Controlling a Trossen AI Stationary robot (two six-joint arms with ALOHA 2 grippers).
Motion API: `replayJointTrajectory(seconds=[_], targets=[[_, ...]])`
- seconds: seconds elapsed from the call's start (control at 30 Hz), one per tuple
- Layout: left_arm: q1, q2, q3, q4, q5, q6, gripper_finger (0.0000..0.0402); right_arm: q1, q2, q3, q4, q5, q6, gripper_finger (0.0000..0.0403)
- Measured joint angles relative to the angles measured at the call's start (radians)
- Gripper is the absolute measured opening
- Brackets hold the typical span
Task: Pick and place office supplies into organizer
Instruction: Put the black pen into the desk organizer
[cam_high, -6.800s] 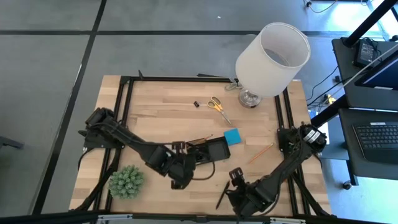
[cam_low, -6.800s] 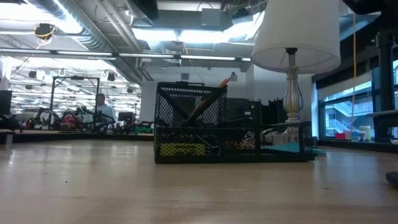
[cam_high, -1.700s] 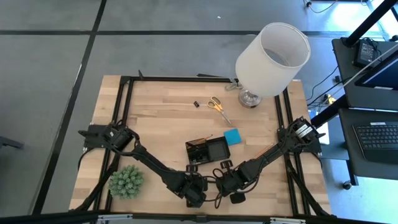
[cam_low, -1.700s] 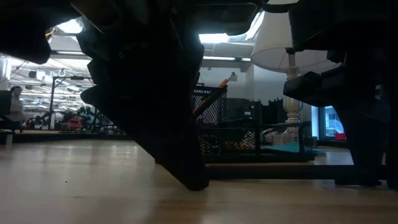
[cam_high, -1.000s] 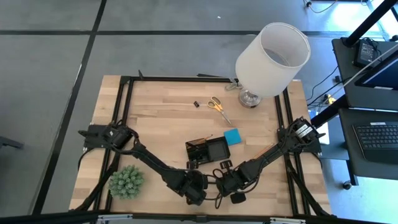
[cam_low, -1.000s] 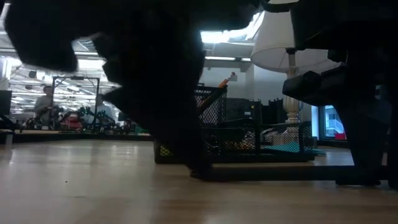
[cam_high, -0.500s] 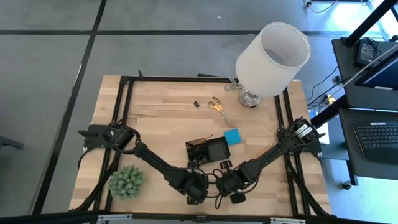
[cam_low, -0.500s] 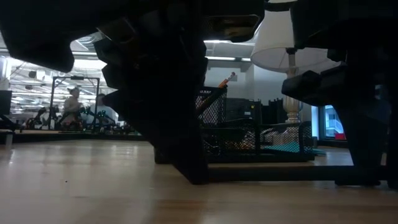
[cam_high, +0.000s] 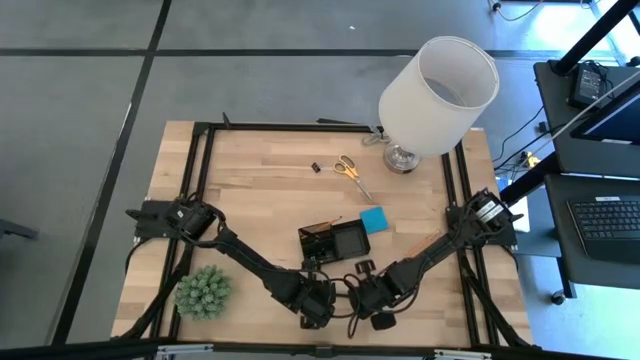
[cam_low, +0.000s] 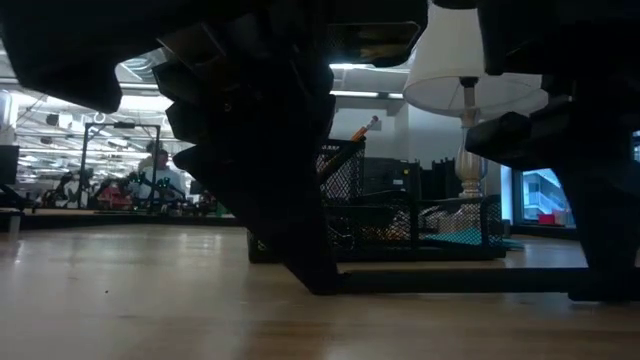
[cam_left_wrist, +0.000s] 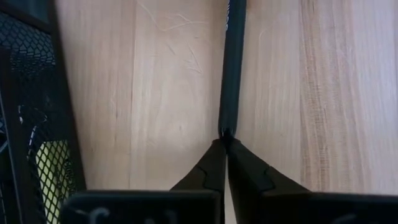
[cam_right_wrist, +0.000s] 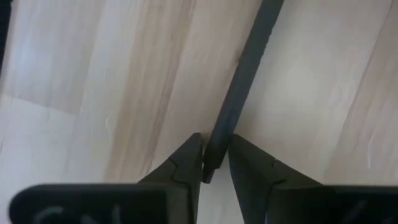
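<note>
Near edge of the light wooden desk (cam_high: 250, 190): both dark arms crowd it, blocking passage there. The black mesh organizer (cam_high: 335, 242) stands just behind them. Bare wood lies open behind it, bounded by the white-shaded lamp (cam_high: 437, 85).

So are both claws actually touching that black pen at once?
Touching, both. In the left wrist view the left gripper pinches one end of the pen; in the right wrist view the right gripper has the pen's other end between its fingers.
</note>
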Motion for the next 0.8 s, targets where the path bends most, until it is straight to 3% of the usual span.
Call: replayJointTrajectory(seconds=[0.8], targets=[[-0.001,0.026,-0.002,0.063,0.003,0.0,0.0001,0.02,-0.003,-0.022,0.034,0.056,0.113,0.008]])
